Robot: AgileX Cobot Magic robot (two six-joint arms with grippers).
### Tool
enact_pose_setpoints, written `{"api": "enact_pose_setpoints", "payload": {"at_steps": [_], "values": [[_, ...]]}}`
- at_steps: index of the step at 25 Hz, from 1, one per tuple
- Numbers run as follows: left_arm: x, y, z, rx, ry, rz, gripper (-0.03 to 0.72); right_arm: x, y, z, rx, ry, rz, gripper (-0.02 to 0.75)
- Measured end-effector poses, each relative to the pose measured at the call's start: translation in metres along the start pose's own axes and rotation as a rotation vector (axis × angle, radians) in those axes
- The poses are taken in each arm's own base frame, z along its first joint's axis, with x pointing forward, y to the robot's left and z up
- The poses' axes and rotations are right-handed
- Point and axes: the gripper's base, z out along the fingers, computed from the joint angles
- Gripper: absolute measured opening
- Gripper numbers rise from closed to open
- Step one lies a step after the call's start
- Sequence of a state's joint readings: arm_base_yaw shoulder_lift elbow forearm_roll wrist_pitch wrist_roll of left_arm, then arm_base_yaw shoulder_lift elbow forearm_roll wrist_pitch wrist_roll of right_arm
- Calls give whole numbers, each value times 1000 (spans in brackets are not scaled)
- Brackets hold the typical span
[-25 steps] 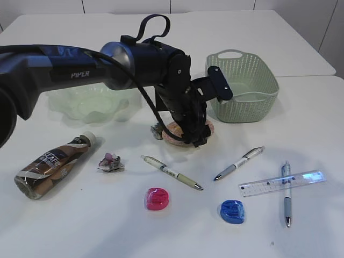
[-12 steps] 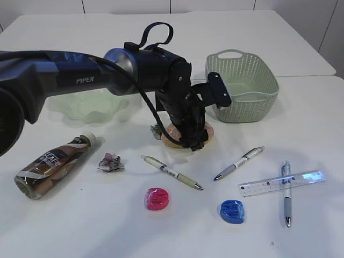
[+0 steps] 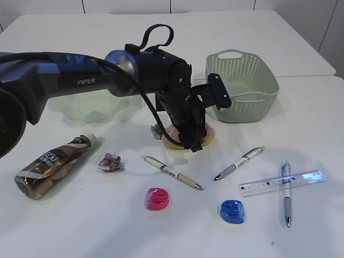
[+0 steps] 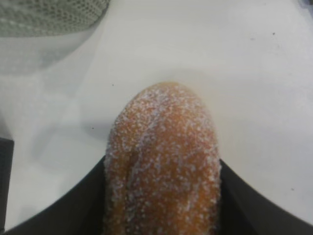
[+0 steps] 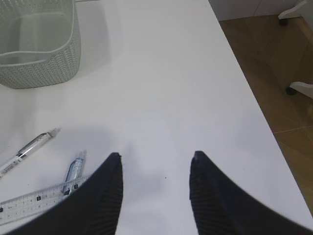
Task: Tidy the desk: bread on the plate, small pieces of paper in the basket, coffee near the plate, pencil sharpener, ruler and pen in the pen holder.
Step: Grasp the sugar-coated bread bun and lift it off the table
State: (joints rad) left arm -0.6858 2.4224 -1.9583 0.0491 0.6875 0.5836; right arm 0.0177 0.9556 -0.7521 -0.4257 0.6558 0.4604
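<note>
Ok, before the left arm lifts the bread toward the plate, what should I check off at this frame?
1. Left gripper down on the bread: ok, jaws sit on either side of the bun.
2. Grip fully firm: cannot tell, the contact points are below the edge of the wrist view.
3. Plate ready to receive: ok as far as visible, but the arm hides part of it.
4. Crumpled paper beside the bread is clear of the jaws: ok, it lies just left of the bread.
5. Right gripper out of the way: ok, open above bare desk near the ruler.
</note>
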Motion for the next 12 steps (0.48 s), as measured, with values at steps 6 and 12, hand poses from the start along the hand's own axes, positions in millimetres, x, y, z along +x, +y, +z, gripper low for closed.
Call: {"api": "enact_pose_setpoints", "payload": {"at_steps": [6,12], "values": [[-1,0,-2,6,-7,-11,349,0,0,0,0,0,-2,365],[-14,7,-37,1,-59,-43,345,0,0,0,0,0,-2,365]]}}
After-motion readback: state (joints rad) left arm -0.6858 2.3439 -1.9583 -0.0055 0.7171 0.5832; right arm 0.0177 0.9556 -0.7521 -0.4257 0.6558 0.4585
